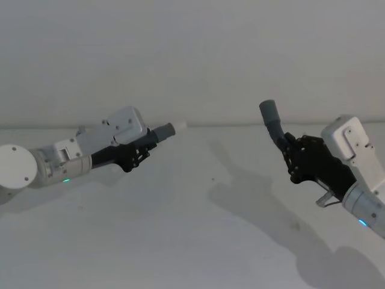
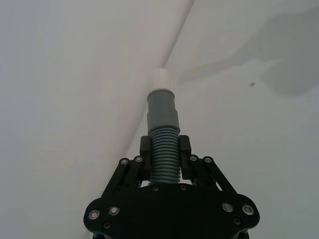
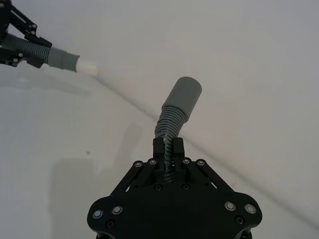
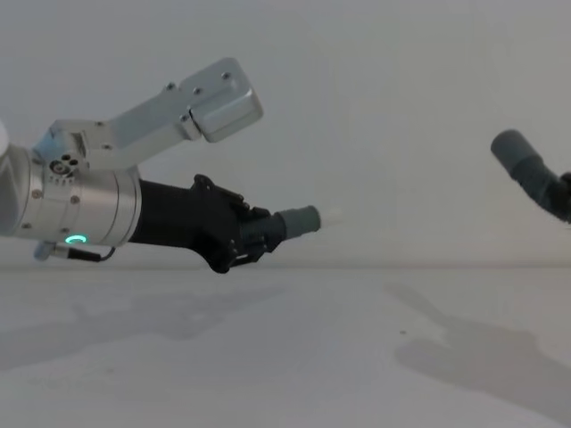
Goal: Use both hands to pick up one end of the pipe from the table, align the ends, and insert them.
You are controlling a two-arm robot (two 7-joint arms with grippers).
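My left end effector (image 1: pixel 146 149) pinches the white-tipped hose (image 1: pixel 163 132); my right end effector (image 1: pixel 287 152) pinches the other hose (image 1: pixel 272 122) (both above the table (image 1: pixel 192 229), well apart).

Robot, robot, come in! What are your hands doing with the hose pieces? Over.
Left gripper shut on white-tipped hose, right gripper shut on grey-cuffed hose. Both above table. Ends apart, unjoined.

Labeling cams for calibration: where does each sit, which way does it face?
Head: high, looking down on table; left claw and right claw each hold a hose.
Chest: low, facing across the table; left claw large.
Left wrist: along its claw to white-tipped cuff.
Right wrist: along its claw to grey cuff; shares white-tipped cuff.
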